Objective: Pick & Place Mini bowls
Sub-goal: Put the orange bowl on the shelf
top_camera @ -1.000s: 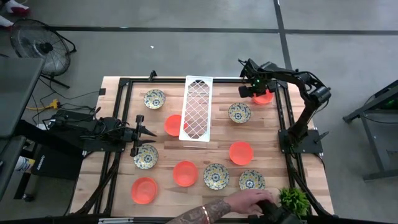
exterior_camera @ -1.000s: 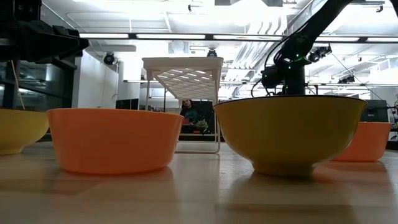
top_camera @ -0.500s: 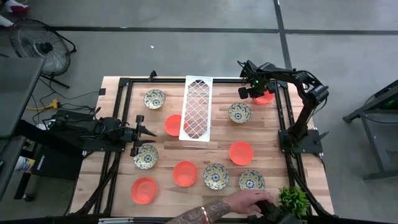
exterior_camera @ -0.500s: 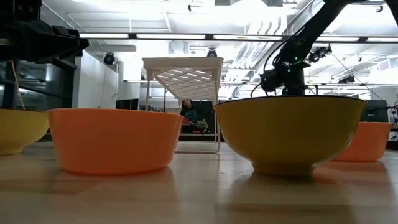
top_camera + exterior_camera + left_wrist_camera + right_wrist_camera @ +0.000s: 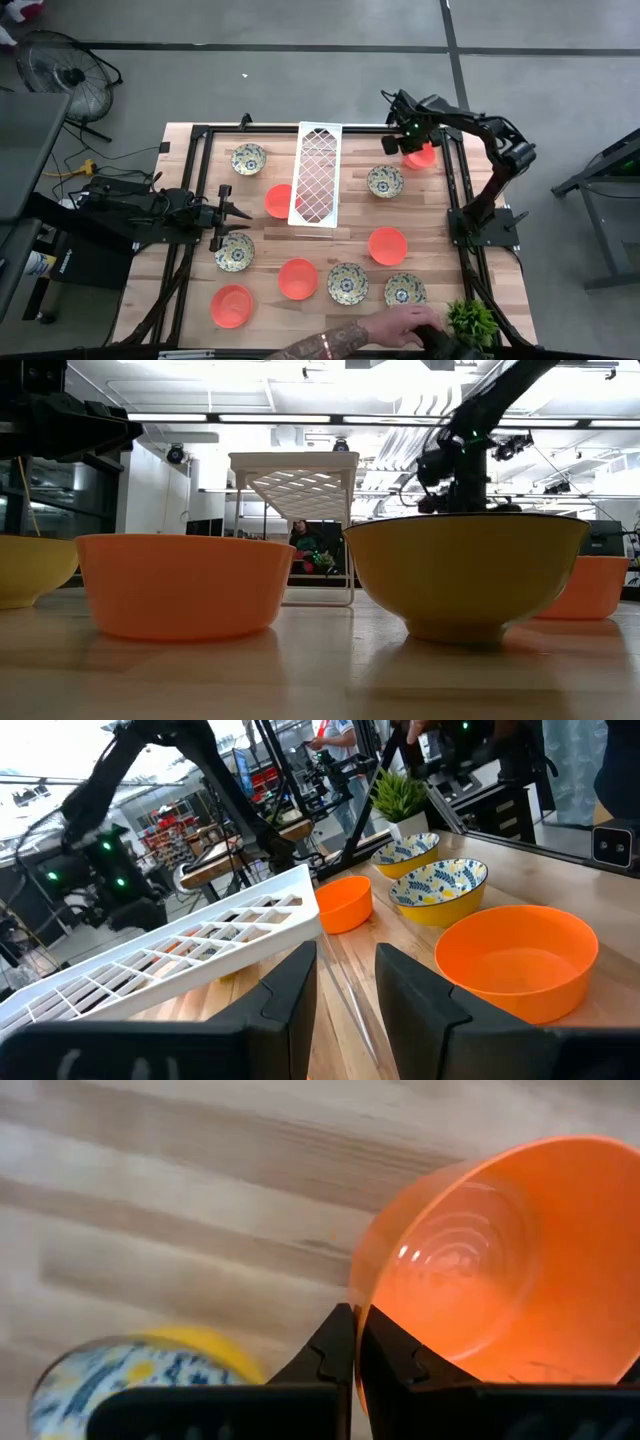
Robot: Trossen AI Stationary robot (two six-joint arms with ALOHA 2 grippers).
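The right gripper is pinching the rim of an orange bowl near the far right corner of the bench, its fingers pressed together on the thin wall. The bowl appears tilted and raised off the wood, so the step in hand looks like the lift. To do it well, I judge the arm should rise straight and slowly, since a grip on one edge lets the bowl swing or slip, and it should clear the patterned bowl just beside it before travelling.

The right wrist view shows the rim caught between the fingers, which the high view cannot resolve. The high view alone shows the other bowls spread around the white tray, a person's hand at the near edge, and the left gripper waiting half spread by the left edge, holding nothing.
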